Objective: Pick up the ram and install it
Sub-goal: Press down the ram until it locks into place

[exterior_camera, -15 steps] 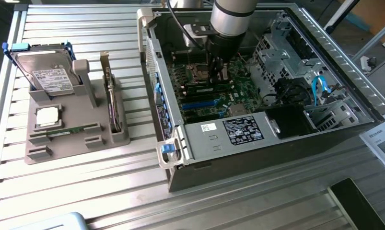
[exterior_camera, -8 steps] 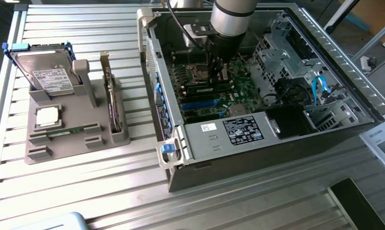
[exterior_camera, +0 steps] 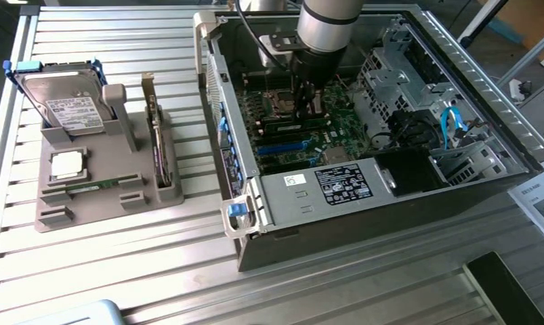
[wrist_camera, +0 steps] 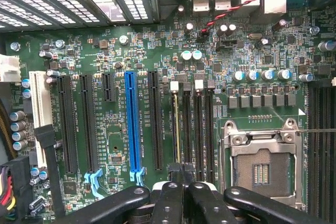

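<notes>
The ram (wrist_camera: 176, 124) stands edge-on in the outermost memory slot of the motherboard (wrist_camera: 262, 66), beside three bare black slots. My gripper (wrist_camera: 182, 174) hangs right over the near end of that slot. Its black fingers (wrist_camera: 170, 195) are pressed close together, and I cannot tell whether they touch the stick. In the exterior view the gripper (exterior_camera: 305, 101) reaches down into the open computer case (exterior_camera: 525, 145), close to the processor socket. A look-alike green stick (exterior_camera: 100, 184) lies in the grey holder (exterior_camera: 154, 200) outside the case.
The holder also carries a hard drive (exterior_camera: 66, 101), a bracketed card (exterior_camera: 152, 125) and a processor chip (exterior_camera: 68, 164). A blue expansion slot (wrist_camera: 134, 124) and the bare processor socket (wrist_camera: 260, 166) flank the memory slots. A red-black cable (wrist_camera: 236, 6) crosses the board's far edge.
</notes>
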Controlling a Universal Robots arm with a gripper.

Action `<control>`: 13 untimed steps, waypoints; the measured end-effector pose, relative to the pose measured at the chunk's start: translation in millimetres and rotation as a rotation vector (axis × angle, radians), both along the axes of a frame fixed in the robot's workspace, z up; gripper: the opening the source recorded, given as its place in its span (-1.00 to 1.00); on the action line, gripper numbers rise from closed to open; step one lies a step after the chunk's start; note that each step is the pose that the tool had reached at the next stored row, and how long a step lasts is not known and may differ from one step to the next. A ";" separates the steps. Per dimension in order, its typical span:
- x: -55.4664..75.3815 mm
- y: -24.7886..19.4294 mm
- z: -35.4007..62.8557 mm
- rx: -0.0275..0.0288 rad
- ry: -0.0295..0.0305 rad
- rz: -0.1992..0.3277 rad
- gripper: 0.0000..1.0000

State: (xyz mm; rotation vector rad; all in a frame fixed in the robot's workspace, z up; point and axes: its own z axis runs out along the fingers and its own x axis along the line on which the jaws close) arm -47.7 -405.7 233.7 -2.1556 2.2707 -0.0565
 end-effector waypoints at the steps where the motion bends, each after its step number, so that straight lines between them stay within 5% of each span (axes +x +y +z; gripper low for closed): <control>1: 0.0 0.0 0.0 0.0000 0.0000 0.000 -0.79; 13: 0.0 -0.1 -2.2 -0.0003 0.0001 0.000 -0.79</control>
